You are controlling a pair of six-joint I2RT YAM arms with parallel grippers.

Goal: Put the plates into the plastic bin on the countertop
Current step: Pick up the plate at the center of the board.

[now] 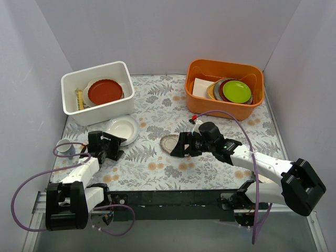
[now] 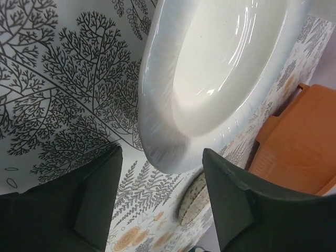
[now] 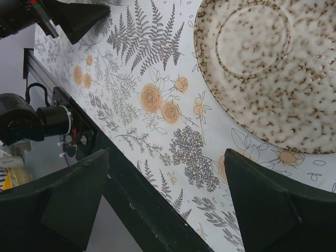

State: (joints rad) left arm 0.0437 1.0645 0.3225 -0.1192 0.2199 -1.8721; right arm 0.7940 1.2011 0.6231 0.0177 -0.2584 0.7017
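Note:
A white plate [image 1: 123,128] lies on the fern-printed countertop [image 1: 210,163] just in front of the white plastic bin [image 1: 73,113]. The bin holds a red-brown plate [image 1: 105,91]. My left gripper [image 1: 119,147] is open at the white plate's near rim. In the left wrist view that rim [image 2: 173,157] dips between the two fingertips of the left gripper [image 2: 163,152] without touching either. A speckled beige plate [image 1: 169,142] lies mid-table. My right gripper [image 1: 174,147] stands wide open beside it. In the right wrist view the speckled plate [image 3: 268,68] lies ahead of the empty right gripper [image 3: 167,152].
An orange tub [image 1: 197,102] at the back right holds a green plate [image 1: 236,91], darker plates and a white napkin [image 1: 201,87]. A small cup [image 1: 65,147] stands at the left edge by my left arm. The table's dark front edge [image 3: 147,210] runs near the bases of my arms.

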